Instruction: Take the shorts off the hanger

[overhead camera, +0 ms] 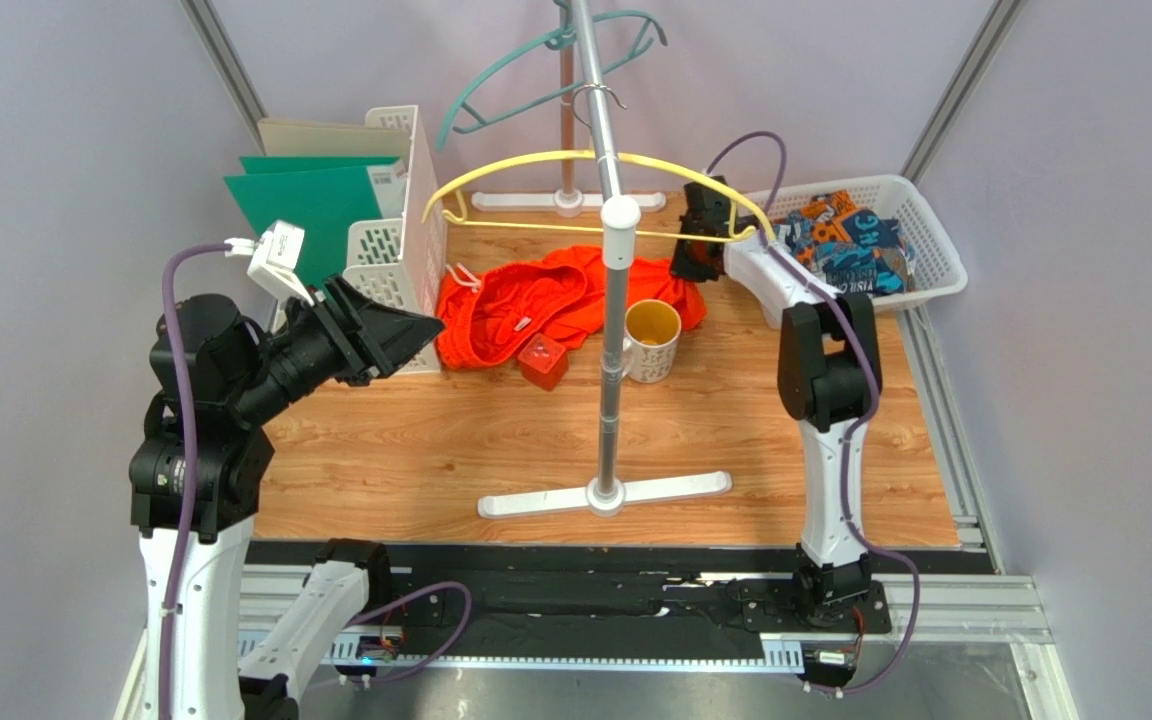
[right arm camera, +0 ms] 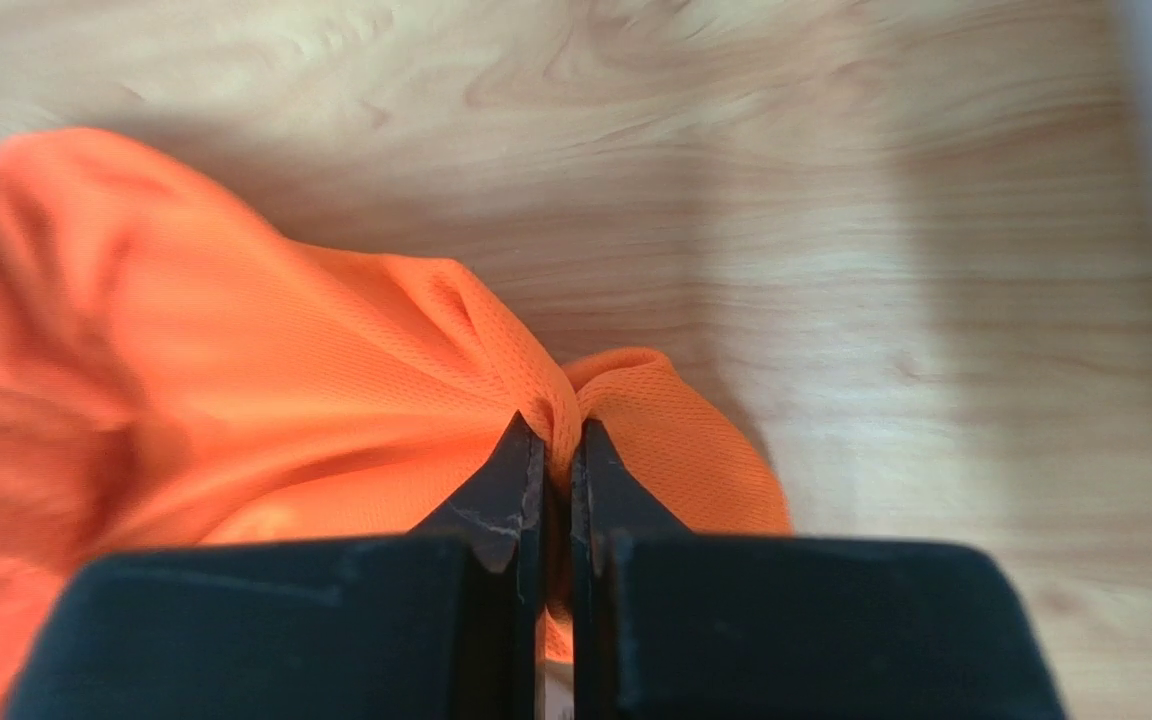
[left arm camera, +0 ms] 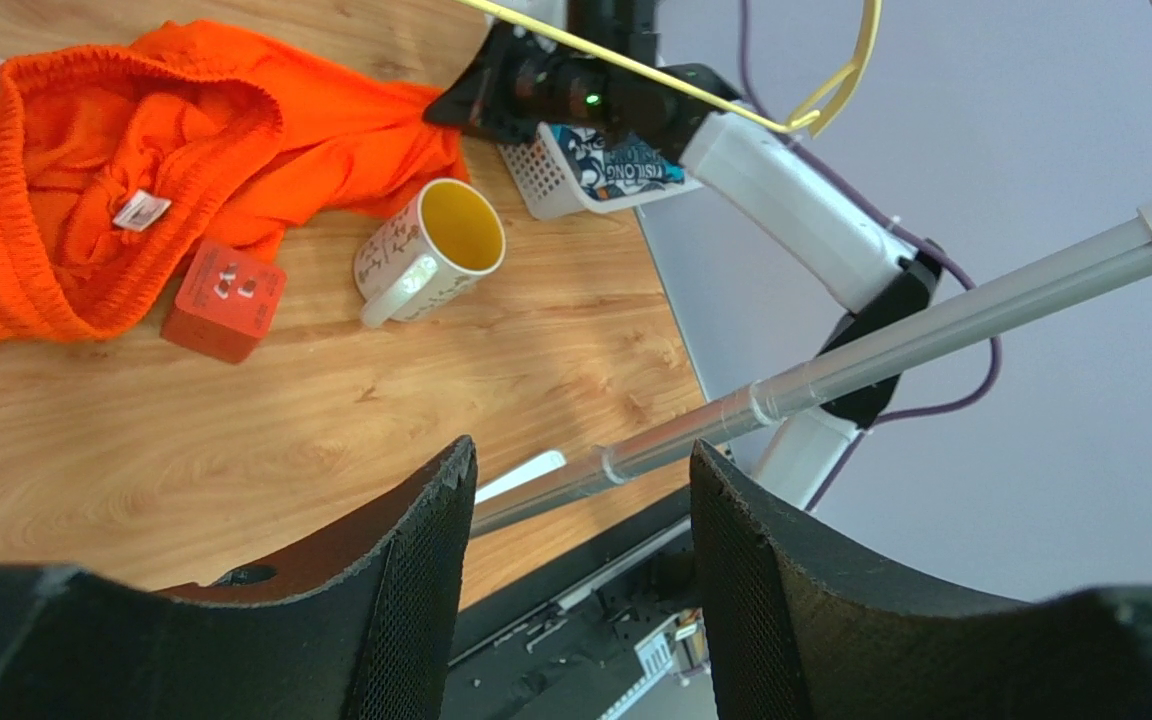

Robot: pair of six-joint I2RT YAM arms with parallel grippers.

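Evidently the removal was nearly done: the orange shorts (overhead camera: 537, 308) lay heaped on the surface (overhead camera: 387, 450) below the bare yellow hanger (overhead camera: 537, 225), the right tool (right arm camera: 549, 450) clamped on a fold of them, the left tool (left arm camera: 575, 495) hanging jaws apart well left of the hanger. Next, the right tool probably needed to release and grip the shorts again.

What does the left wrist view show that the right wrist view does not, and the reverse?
Only the left wrist view: the mug, the red block, the rack pole and the open left gripper. Only the right wrist view: the right gripper, close up, shut on an orange fold. Both: the orange shorts and the wooden table.
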